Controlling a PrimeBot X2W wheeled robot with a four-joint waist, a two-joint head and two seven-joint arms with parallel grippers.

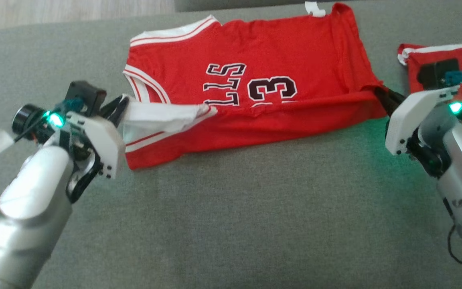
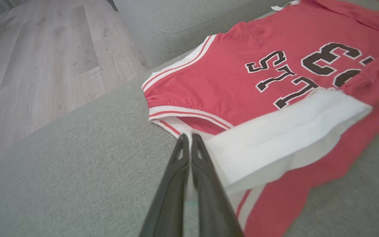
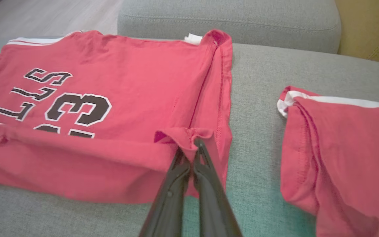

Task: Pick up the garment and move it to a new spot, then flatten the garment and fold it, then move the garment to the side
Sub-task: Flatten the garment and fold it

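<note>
The red, white-trimmed basketball jersey point(image 1: 279, 52) lies spread on the grey sofa cushion point(image 1: 255, 208), its near edge raised taut between the left jaws and right jaws, each clamped shut on a corner, apparently to fold it.

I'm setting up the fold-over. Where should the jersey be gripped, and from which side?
Probably the near edge's two ends, from the near side: the jersey lies sideways and mostly flat, and the left gripper and right gripper pinch there, with that edge lifted between them.
</note>
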